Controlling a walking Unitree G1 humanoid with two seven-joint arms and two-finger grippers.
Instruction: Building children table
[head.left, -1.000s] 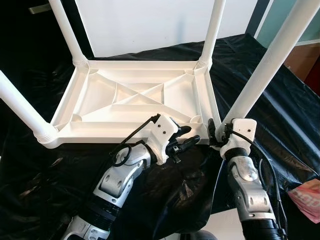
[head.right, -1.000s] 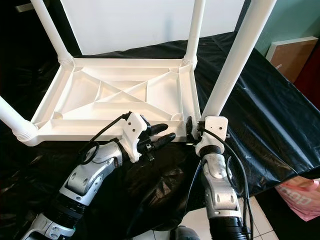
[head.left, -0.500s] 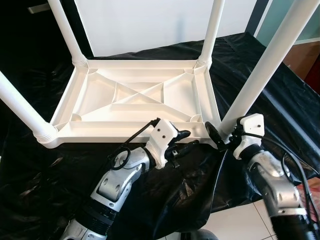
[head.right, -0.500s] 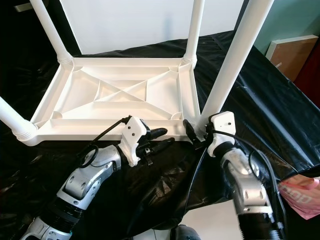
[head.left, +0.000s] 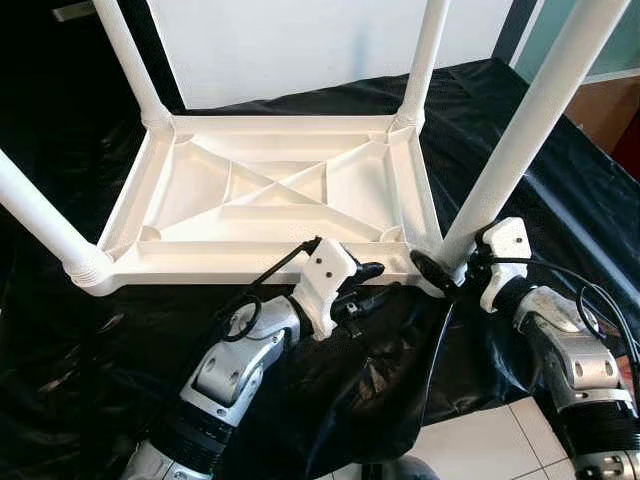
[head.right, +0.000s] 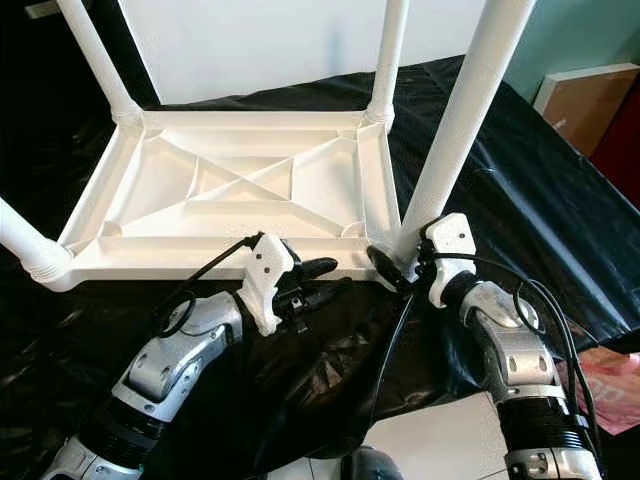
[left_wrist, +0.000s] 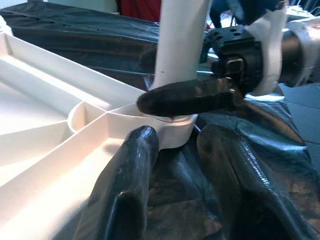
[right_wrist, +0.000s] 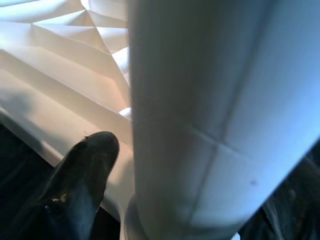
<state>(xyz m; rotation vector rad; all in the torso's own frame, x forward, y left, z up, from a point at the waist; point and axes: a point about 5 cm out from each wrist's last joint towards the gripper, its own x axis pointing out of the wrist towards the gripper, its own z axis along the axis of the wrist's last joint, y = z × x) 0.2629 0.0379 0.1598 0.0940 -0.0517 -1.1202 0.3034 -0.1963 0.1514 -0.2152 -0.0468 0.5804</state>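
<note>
A white plastic children's table (head.left: 250, 262) lies upside down on a black sheet, with a leg standing up from each corner. My right gripper (head.left: 445, 272) clasps the base of the near right leg (head.left: 520, 140), where the leg meets its corner socket. One black finger (right_wrist: 75, 185) lies against the leg's inner side, and the leg (right_wrist: 210, 115) sits between the fingers. My left gripper (head.left: 372, 282) hovers just in front of the table's near rim, left of that corner. It is open, and its fingers (left_wrist: 130, 190) hold nothing.
The black sheet (head.left: 560, 200) drapes over the support and hangs off the near edge above a white tiled floor (head.left: 480, 440). A pink object (head.right: 615, 385) lies low on the right. A wooden cabinet (head.right: 590, 95) stands at the far right, and a white panel behind.
My right forearm has swung out to the right, and its wrist has turned around the leg's base, with the fingers staying on the leg. The left gripper has hardly moved.
</note>
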